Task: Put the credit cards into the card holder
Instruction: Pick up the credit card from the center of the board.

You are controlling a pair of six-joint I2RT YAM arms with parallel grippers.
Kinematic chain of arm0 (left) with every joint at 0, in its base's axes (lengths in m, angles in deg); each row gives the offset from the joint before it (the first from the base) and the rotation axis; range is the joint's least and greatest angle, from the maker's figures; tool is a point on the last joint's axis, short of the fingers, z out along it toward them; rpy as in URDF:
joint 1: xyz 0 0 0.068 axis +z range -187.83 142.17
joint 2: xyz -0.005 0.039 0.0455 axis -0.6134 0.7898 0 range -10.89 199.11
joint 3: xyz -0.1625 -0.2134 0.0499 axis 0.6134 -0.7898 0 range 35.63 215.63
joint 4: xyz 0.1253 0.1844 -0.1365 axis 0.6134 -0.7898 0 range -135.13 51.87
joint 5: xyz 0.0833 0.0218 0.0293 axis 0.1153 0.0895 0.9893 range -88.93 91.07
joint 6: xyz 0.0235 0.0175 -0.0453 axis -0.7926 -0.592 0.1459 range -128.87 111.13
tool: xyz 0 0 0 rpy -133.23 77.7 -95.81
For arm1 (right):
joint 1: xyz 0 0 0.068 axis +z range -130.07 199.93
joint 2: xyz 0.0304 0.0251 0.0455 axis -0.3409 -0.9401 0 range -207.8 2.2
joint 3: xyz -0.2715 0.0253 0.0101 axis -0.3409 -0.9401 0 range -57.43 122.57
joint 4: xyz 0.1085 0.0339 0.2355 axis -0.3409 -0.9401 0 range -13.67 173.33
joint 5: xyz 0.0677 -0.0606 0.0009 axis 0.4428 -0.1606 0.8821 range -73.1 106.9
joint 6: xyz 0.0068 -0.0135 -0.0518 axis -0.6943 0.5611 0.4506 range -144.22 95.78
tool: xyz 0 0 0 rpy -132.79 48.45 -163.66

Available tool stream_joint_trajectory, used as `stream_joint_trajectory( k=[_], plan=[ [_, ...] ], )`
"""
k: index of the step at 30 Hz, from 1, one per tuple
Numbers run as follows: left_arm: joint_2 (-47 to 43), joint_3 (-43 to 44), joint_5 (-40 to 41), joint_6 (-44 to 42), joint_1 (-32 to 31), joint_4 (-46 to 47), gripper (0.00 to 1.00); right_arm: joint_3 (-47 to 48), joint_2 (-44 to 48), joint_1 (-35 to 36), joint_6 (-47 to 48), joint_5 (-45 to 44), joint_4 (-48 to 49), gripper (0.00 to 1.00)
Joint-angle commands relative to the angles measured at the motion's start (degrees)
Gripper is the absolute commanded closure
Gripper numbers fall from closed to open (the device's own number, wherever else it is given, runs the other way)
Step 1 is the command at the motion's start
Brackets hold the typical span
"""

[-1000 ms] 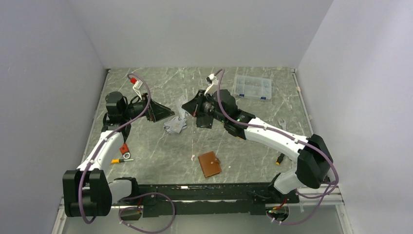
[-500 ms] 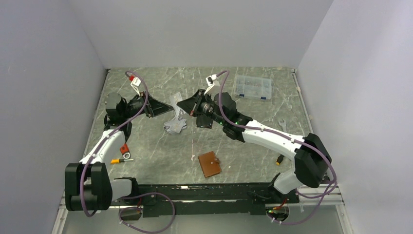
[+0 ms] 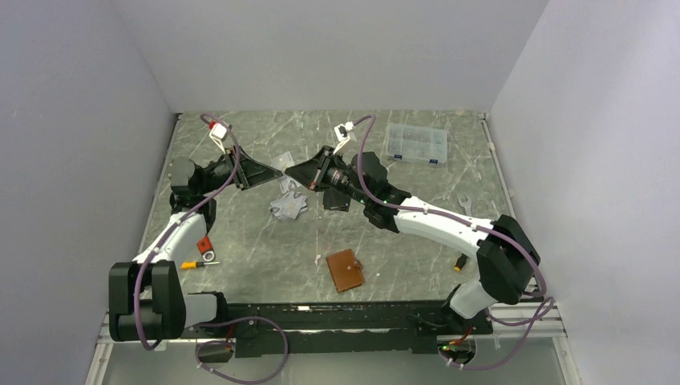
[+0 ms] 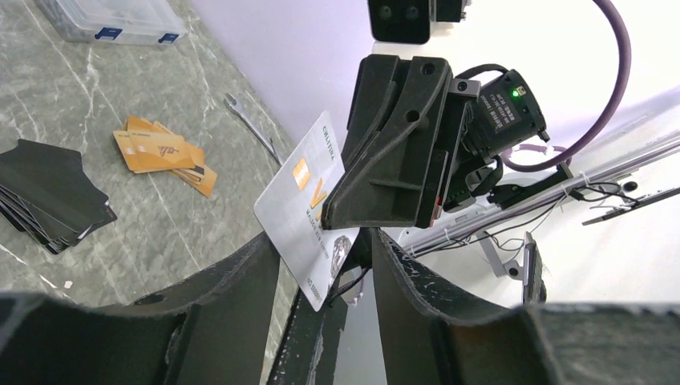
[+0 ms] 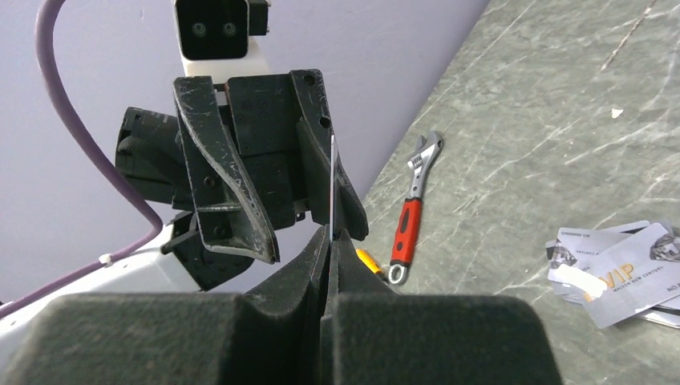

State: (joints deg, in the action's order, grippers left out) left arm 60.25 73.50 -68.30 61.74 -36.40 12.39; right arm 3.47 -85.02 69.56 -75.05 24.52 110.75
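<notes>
Right gripper (image 5: 329, 241) clamps a silver card (image 4: 309, 212) mid-air, edge-on between the left gripper's (image 4: 322, 241) spread, empty fingers; the card holder (image 3: 345, 269) lies near, below both.

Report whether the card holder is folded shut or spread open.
Folded shut: the card holder lies flat as one brown rectangle, with no inner pockets showing.

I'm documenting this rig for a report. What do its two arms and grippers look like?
The left arm and right arm have white link shells with black joint housings, each trailed by a purple cable. The left gripper and right gripper are black, with tapered, scuffed fingers and a white camera block above.
</notes>
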Motion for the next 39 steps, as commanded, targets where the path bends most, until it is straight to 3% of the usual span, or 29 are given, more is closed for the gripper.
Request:
stream_joint_trajectory(
  k=[1, 3, 7, 8, 14, 18, 22, 30, 39],
  plan=[
    [0.6, 0.0, -1.1, 4.7, 0.9, 7.9, 0.50, 0.1, -1.0, -0.3, -2.0, 2.7, 6.1, 1.00],
    [0.7, -0.3, -1.0, 5.4, 1.4, 8.9, 0.58, -0.7, -0.9, -0.3, -2.9, 3.0, 7.2, 1.00],
    [0.4, -0.4, -0.5, 6.5, 2.5, 10.0, 0.89, -1.9, -0.4, -0.3, -3.7, 3.5, 8.6, 1.00],
    [0.3, -0.6, -0.1, 6.9, 2.6, 10.9, 0.92, -2.1, -0.4, -0.3, -3.9, 3.8, 8.8, 1.00],
    [0.3, 0.1, -0.2, 8.6, 3.0, 11.9, 0.95, -1.7, -1.4, -0.4, -3.6, 9.1, 11.2, 0.99],
    [0.5, 0.4, -1.2, 8.1, 3.3, 11.3, 0.97, -4.2, -0.3, -2.2, -4.2, 14.2, 17.0, 0.88],
    [1.3, 0.4, -1.6, 9.6, 3.3, 13.4, 0.98, -0.7, -0.8, -3.6, -2.0, 20.9, 14.9, 0.82],
    [1.5, 0.9, -3.1, 10.3, 3.3, 14.1, 0.99, 3.8, -3.3, -5.7, -3.0, 28.4, 15.7, 0.81],
    [2.5, 0.4, -4.9, 12.9, 2.6, 17.6, 0.99, 7.5, -3.5, -6.7, 1.2, 28.3, 8.6, 0.83]
  ],
)
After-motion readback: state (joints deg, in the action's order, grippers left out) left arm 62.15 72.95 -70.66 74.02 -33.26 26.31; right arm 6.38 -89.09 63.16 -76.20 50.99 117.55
